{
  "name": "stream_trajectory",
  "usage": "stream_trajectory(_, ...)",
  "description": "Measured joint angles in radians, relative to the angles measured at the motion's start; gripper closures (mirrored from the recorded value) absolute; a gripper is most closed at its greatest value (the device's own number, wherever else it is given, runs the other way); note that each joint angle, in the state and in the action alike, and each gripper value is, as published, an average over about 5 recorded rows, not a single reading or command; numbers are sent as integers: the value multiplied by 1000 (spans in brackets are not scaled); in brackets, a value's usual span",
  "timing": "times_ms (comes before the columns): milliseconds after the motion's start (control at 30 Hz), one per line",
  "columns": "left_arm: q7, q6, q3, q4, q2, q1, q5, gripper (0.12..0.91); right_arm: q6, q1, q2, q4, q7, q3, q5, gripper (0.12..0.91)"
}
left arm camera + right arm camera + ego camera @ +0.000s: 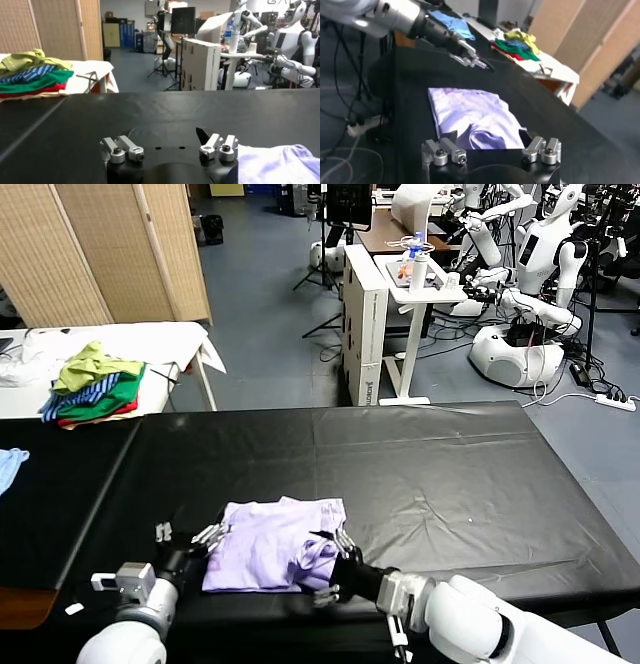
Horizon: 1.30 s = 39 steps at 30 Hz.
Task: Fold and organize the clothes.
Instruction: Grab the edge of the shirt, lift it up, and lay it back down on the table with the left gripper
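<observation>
We have the lavender T-shirt [272,544] lying as a loosely folded, rumpled bundle on the black worktop [430,474], near the edge closest to us. Our left end effector [212,536] hovers just beside the shirt's left edge, its fingers spread wide and holding nothing. Our right end effector [338,556] sits at the shirt's right side, over a raised crease, with its fingers also apart and no cloth clearly gripped between them. We judge the shirt to be light, thin and limp: it will sag and slide over the smooth worktop rather than keep its shape, and a single pinch may lift only the top layer. We think the best hold is at the outer edges or corners of the bundle, one end effector at each side, pinching through all layers.
</observation>
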Motion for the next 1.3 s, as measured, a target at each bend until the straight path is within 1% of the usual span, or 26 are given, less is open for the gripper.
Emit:
stream_trajectory(67,0,-1,0,2,-2,1,3,123,6,1,5,-9,1,-6,-16,239)
stream_trajectory(133,0,-1,0,2,-4,3,5,123,11,-1,6,-13,3,-8,-26,326)
stream_trajectory(267,0,-2,0,1,-7,6,9,123,14,-11,-1,-8,8,-1,-33,569)
stream_trajectory(300,0,-3,0,1,-8,7,11,123,15,-15,-5,-5,9,3,-33,643)
stream_trajectory(400,0,-3,2,-1,-13,11,15,123,15,-30,-17,7,11,19,-32,793)
stream_trajectory(433,0,-3,2,-2,-15,13,17,123,15,-37,-22,12,11,26,-31,823)
stream_trajectory(500,0,-4,4,-3,-20,16,20,123,15,-52,-34,24,11,41,-27,849)
stream_trajectory(667,0,-4,8,-3,-33,22,25,123,14,-91,-68,43,5,75,-17,855)
stream_trajectory(767,0,-4,9,-2,-41,25,28,123,9,-107,-87,43,2,84,-16,844)
stream_trajectory(833,0,-4,9,-1,-44,26,30,123,5,-114,-100,41,1,88,-13,814)
stream_trajectory(933,0,-4,9,1,-48,28,32,123,1,-121,-118,43,1,95,-3,730)
stream_trajectory(1033,1,-5,8,5,-50,27,33,123,-1,-126,-136,52,-2,99,6,608)
stream_trajectory(1133,1,-5,8,10,-51,24,33,123,1,-134,-158,65,-9,104,25,439)
stream_trajectory(1167,1,-6,8,12,-52,23,34,123,3,-138,-167,69,-11,107,33,363)
stream_trajectory(1200,1,-6,8,14,-53,22,34,123,5,-141,-177,75,-13,110,45,306)
stream_trajectory(1267,1,-9,8,18,-55,20,36,123,9,-151,-197,86,-14,120,72,202)
stream_trajectory(1300,2,-11,8,20,-56,19,39,123,10,-159,-205,92,-12,128,90,167)
